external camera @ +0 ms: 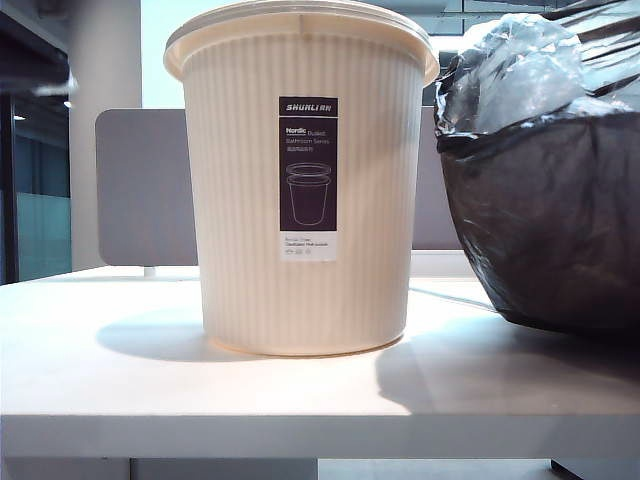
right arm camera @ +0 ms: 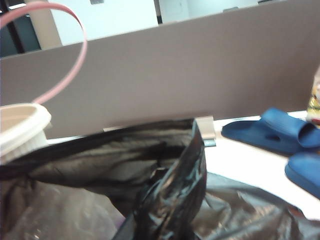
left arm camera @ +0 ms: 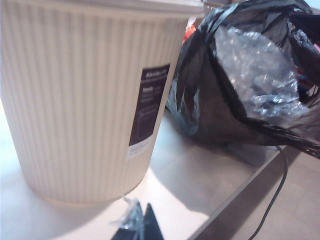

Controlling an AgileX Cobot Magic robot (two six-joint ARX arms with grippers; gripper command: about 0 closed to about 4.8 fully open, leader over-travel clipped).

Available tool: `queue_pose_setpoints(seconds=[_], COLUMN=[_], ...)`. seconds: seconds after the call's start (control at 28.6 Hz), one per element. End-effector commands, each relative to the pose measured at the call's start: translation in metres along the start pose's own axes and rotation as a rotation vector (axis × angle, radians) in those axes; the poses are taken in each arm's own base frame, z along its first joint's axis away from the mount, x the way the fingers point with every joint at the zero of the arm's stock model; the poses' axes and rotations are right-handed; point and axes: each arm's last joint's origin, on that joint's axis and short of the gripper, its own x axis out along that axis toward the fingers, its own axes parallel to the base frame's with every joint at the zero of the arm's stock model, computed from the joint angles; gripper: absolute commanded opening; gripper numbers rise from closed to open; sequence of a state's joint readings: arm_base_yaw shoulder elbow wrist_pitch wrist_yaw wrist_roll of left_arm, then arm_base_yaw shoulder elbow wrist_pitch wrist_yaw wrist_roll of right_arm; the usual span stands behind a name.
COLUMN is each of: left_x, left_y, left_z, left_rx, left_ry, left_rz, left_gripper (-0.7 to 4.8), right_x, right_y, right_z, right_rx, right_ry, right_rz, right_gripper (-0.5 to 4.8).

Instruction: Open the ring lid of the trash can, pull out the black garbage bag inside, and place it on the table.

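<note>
Right wrist view is showing my right end effector pinching the black garbage bag, which is sitting on the table beside the trash can; left end effector is pressed together, lying nearby.

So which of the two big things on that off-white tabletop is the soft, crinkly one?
The glossy black plastic garbage bag, right of the rigid ribbed cream-white plastic trash can; the right gripper pinches its gathered top.
</note>
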State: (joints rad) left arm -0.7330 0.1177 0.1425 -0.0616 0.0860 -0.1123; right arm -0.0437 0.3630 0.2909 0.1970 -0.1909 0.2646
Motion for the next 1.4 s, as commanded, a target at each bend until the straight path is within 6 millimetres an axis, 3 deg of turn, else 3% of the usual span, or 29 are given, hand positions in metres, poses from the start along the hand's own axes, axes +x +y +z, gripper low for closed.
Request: queue_pose_setpoints(seconds=[0.03, 0.42, 1.29, 1.4], left_x=[0.001, 0.004, 0.006, 0.006], left_y=[0.0, 0.001, 0.002, 0.002], left_z=[-0.001, -0.011, -0.025, -0.025], left_rx=[0.006, 0.009, 0.004, 0.004], left_ry=[-0.025, -0.008, 0.038, 0.039], left_rz=[-0.008, -0.027, -0.045, -0.045], left_gripper=[-0.05, -0.05, -0.05, -0.05], right_x=[0.0, 0.0, 0.0, 0.0], right_y=[-0.001, -0.005, -0.005, -0.005], right_z=[-0.003, -0.016, -0.017, -0.016], right_rx=[-0.003, 0.004, 0.0, 0.0], right_ry=[-0.005, 0.033, 0.034, 0.034], right_rz=[-0.012, -0.02, -0.017, -0.016], right_gripper=[-0.05, -0.05, 0.02, 0.23])
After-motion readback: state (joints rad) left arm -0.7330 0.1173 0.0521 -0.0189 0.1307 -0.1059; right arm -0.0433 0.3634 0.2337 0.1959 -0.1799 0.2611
